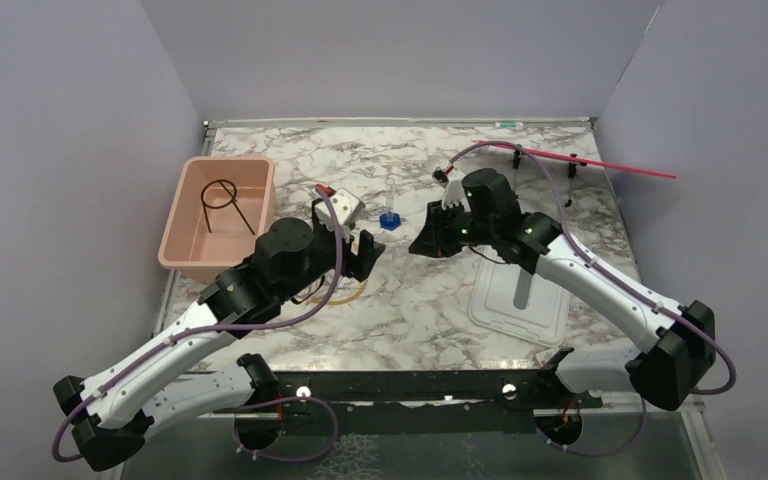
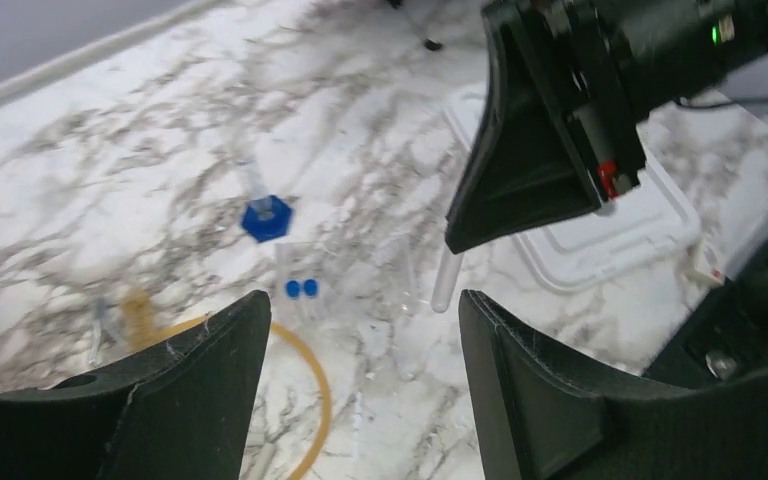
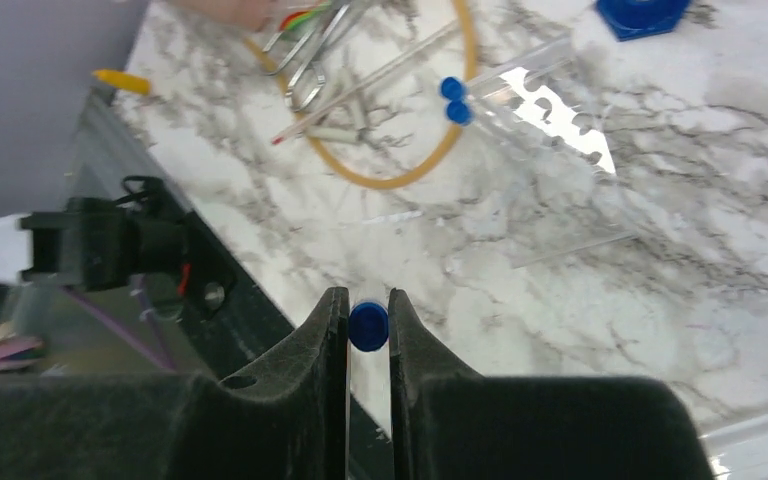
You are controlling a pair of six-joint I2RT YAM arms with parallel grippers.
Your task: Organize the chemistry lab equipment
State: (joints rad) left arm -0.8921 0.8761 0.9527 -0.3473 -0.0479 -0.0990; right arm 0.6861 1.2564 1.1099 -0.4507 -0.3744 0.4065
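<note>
My right gripper [image 3: 368, 312] is shut on a clear blue-capped tube [image 3: 368, 327]. In the left wrist view the tube [image 2: 446, 280] hangs from it high above the marble. My left gripper [image 2: 362, 330] is open and empty, high over the table, left of the right gripper [image 1: 428, 242]. Two more blue-capped tubes [image 3: 452, 98] lie beside the amber tubing loop [image 3: 415, 170] and the metal tongs [image 3: 310, 55]. The blue-based vial [image 1: 390, 218] stands upright between the arms. The black wire ring [image 1: 223, 197] lies in the pink tub [image 1: 182, 235].
The white lid [image 1: 545, 315] with its grey slot lies at the front right, under the right arm. A thin red rod [image 1: 600, 160] rests at the back right. Grey walls close in the table on three sides.
</note>
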